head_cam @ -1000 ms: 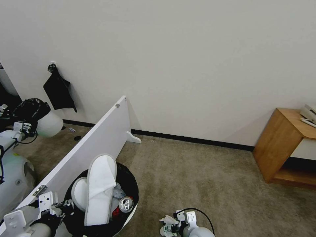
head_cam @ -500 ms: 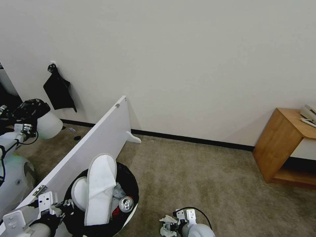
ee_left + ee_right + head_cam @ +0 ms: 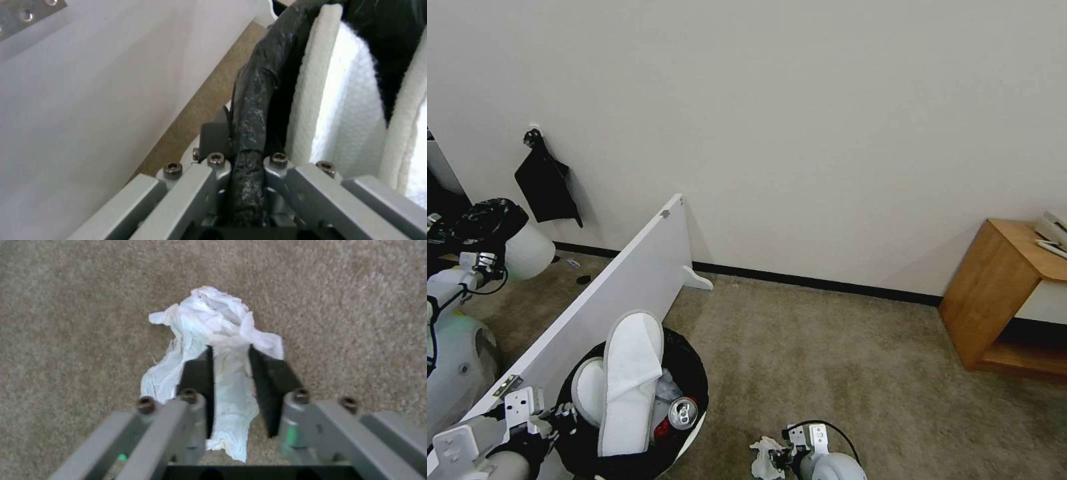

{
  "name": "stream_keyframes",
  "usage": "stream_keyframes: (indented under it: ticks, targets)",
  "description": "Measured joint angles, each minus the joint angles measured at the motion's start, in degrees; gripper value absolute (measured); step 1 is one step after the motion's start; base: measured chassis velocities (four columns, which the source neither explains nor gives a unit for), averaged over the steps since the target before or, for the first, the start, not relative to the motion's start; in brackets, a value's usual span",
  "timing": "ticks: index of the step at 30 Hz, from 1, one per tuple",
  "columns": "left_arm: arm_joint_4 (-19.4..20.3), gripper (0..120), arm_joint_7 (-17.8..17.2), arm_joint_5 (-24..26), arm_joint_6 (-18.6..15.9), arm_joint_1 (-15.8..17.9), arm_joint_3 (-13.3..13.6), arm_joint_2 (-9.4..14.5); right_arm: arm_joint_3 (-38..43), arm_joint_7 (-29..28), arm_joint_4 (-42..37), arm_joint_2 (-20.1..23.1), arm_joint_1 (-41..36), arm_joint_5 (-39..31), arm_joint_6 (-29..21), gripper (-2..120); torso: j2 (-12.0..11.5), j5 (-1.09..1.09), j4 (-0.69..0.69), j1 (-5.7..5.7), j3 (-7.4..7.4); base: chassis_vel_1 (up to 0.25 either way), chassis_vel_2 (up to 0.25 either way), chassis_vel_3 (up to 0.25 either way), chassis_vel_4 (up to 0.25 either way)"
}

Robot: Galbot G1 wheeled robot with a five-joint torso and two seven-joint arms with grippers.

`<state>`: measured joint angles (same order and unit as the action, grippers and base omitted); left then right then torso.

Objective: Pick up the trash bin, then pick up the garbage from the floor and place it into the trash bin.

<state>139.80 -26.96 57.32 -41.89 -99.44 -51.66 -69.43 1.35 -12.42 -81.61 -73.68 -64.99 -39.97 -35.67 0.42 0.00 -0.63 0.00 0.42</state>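
Your left tool (image 3: 247, 160) grips the bag-lined rim of the trash bin (image 3: 690, 373), held low on your left beside a white panel (image 3: 620, 287). Two slippers (image 3: 627, 380) and a can (image 3: 682, 413) sit inside the bin. Your right tool (image 3: 231, 373) is closing around a crumpled tissue (image 3: 213, 326) on the carpet (image 3: 840, 360).

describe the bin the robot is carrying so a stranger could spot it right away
Find the long white board leaning toward the wall. Beside its near end, the left gripper clamps the rim of a small round white bin lined with crinkly black plastic. Unlike the other lined bin farther left, two white slippers stick out.
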Motion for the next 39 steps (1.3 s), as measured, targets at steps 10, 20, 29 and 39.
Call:
stream_keyframes:
  ticks: [10, 20, 29, 39]
  targets:
    - [-0.1, 2, 0.0, 0.3, 0.0, 0.1, 0.0, 0.1, -0.1, 0.4, 1.0, -0.1, 1.1, -0.4, 0.0, 0, 0.0, 0.0, 0.0, 0.0, 0.0, 0.0, 0.0, 0.0, 0.0]
    - [-0.3, 2, 0.0, 0.4, 0.0, 0.2, 0.0, 0.3, 0.8, 1.0, 0.1, 0.7, 0.7, -0.9, 0.0, 0, 0.0, 0.0, 0.0, 0.0, 0.01, 0.0, 0.0, 0.0, 0.0]
    - [-0.5, 2, -0.1, 0.6, 0.0, 0.2, 0.3, 0.6, 1.8, 1.7, -6.8, 3.5, -2.1, -0.1, 0.4, 0, 0.0, 0.01, 0.0, 0.0, 0.01, 0.0, 0.0, 0.0, 0.0]
    - [-1.3, 2, -0.6, 1.5, -0.1, 0.6, 1.9, 1.6, 4.1, 3.4, -20.7, 9.0, -4.8, 0.6, 2.6, 0, 0.0, 0.0, 0.0, 0.0, 0.0, 0.0, 0.0, 0.0, 0.0]
